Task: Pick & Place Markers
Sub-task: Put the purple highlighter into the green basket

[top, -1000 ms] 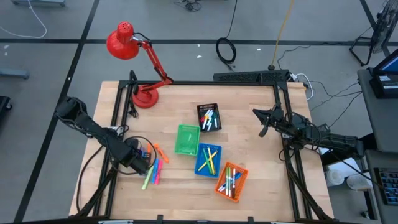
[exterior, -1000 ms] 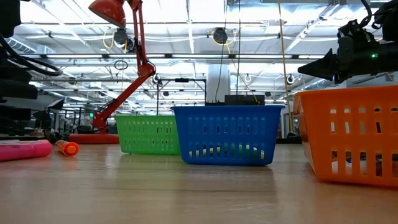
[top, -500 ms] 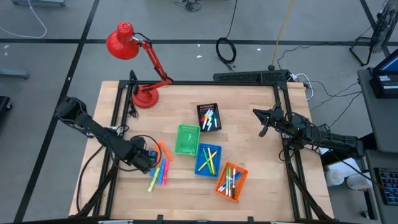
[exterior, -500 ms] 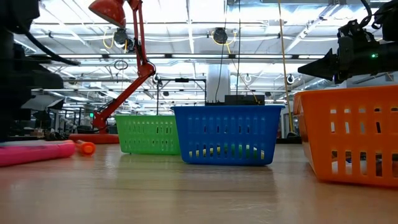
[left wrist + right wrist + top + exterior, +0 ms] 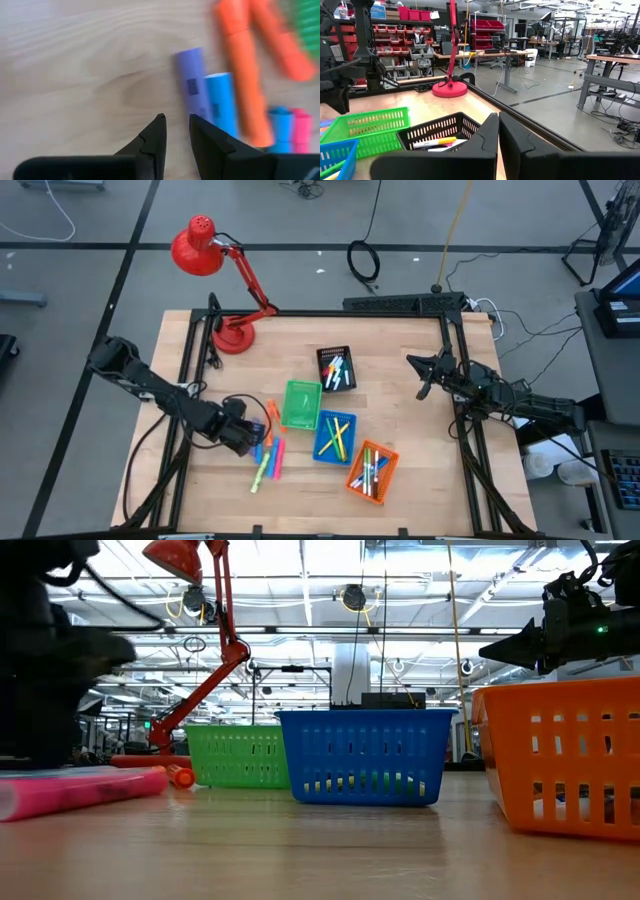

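1. The left gripper (image 5: 252, 438) hangs low over the bench (image 5: 400, 470) at about 8 o'clock from the bench centre, just beside the loose markers (image 5: 268, 460).
2. In the left wrist view the left gripper (image 5: 176, 131) has its jaws parted by only a narrow gap, with bare wood between them; they grip nothing.
3. Just past those jaws lie a purple marker (image 5: 192, 85) and a light blue marker (image 5: 220, 102) side by side, then two orange markers (image 5: 245, 75), and at the edge the tips of a blue and a pink one.
4. From above, the loose markers lie in a small cluster of orange, pink, blue and yellow-green sticks on the wood at 7 o'clock from the green basket (image 5: 301, 404).
5. Level with the bench, a pink marker (image 5: 85, 790) lies flat in the foreground and an orange one (image 5: 181, 777) sits just beside the green basket (image 5: 238, 755).
6. More markers lie inside the blue basket (image 5: 334, 437), the orange basket (image 5: 371, 470) and the black basket (image 5: 336, 368).
7. The right gripper (image 5: 425, 373) waits at 3 o'clock near the bench edge, raised, its jaws closed on nothing.
8. A red lamp (image 5: 215, 265) stands at 11 o'clock.
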### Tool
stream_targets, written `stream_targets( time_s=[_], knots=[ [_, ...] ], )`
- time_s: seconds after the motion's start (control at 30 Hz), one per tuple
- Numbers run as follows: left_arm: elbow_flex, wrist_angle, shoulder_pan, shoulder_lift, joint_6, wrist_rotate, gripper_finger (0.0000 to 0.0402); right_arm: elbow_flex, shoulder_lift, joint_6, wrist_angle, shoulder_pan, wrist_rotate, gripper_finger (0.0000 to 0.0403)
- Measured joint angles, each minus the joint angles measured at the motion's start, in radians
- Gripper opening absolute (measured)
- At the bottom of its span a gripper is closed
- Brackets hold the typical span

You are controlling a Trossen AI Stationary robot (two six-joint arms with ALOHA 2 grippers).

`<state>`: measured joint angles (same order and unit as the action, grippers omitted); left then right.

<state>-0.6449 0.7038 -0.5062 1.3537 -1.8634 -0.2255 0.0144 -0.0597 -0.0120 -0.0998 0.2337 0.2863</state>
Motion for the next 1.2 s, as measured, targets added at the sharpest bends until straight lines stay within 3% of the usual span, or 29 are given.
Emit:
stream_targets(
  time_s=[0.23, 0.6, 1.07, 1.2],
  knots=[
    [0.000, -0.085, 0.041, 0.000, 0.097, -0.026, 0.0088, 0.000, 0.000, 0.000, 0.000, 0.000, 0.000, 0.0000],
    [-0.002, -0.210, 0.087, 0.092, 0.198, 0.035, 0.0088, 0.000, 0.000, 0.000, 0.000, 0.000, 0.000, 0.0000],
    [-0.006, -0.137, 0.113, 0.129, 0.212, 0.231, 0.0088, 0.000, 0.000, 0.000, 0.000, 0.000, 0.000, 0.0000],
    [-0.006, -0.091, 0.112, 0.129, 0.248, 0.236, 0.0088, 0.000, 0.000, 0.000, 0.000, 0.000, 0.000, 0.0000]
  ],
)
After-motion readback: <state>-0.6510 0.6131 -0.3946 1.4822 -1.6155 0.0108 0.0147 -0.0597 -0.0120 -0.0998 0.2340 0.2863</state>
